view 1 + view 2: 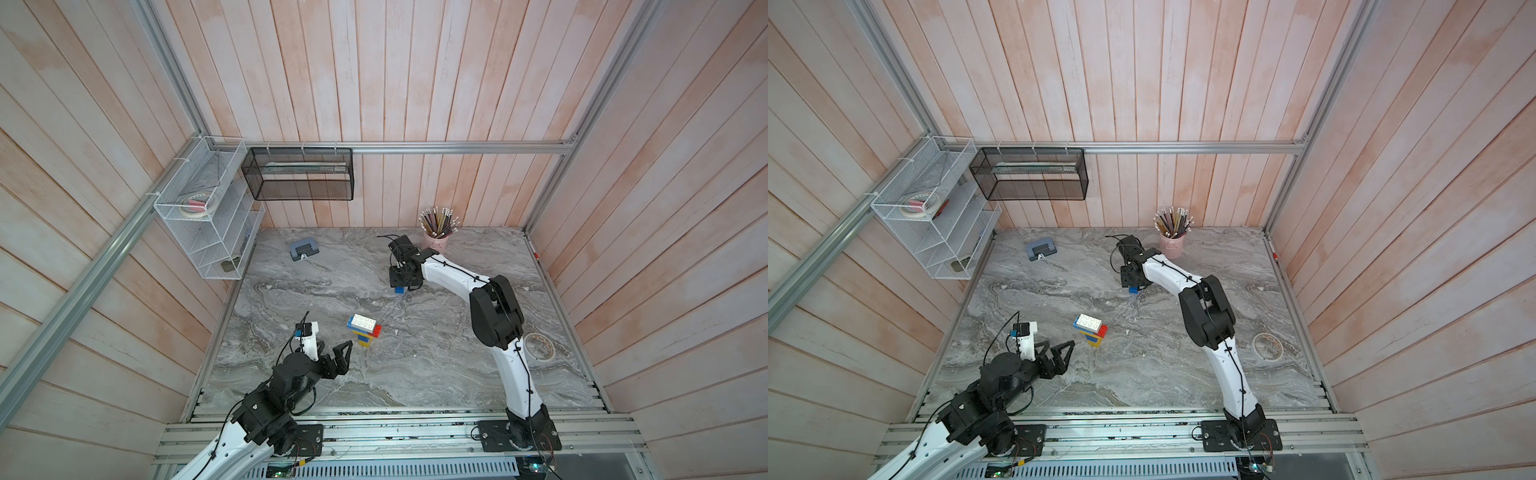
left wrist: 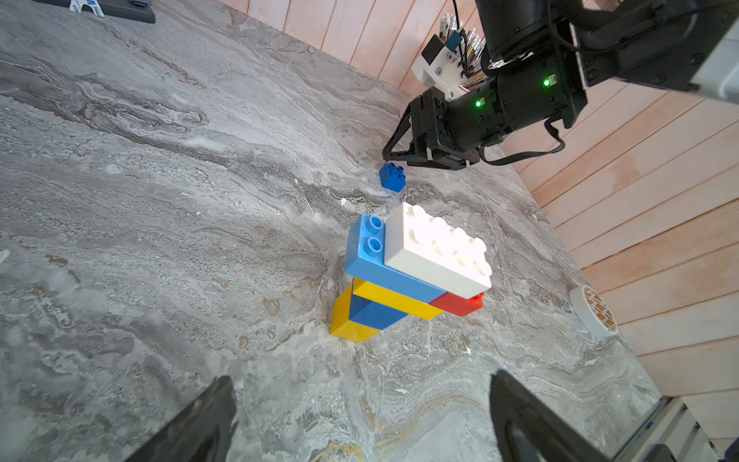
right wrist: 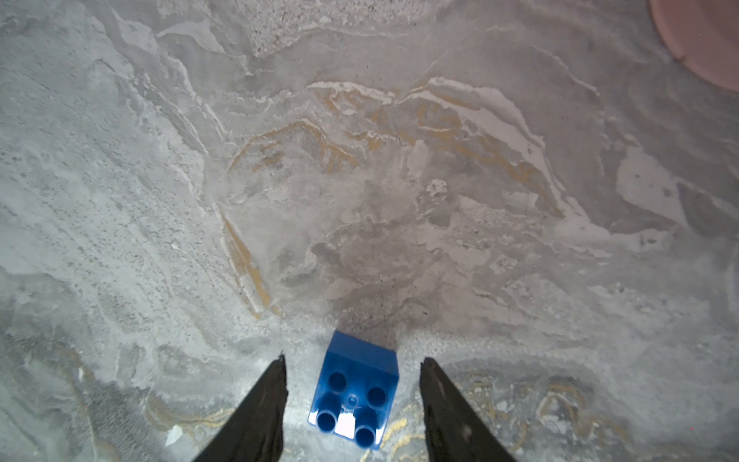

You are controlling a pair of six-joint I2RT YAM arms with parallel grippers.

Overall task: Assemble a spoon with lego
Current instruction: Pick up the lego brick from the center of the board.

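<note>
The spoon stands on the marble table as a stack of bricks. In the left wrist view it shows a white brick on light blue, then yellow and red, over a blue and yellow base. A single dark blue lego brick lies studs up farther back. My right gripper hangs over that brick, jaws on either side of it with a gap at each, open. My left gripper is wide open and empty, short of the spoon.
A pink cup of pencils stands at the back right, just behind my right wrist. A tape roll lies at the right, a grey-blue hole punch at the back left. A white wire rack and black mesh basket hang on the walls.
</note>
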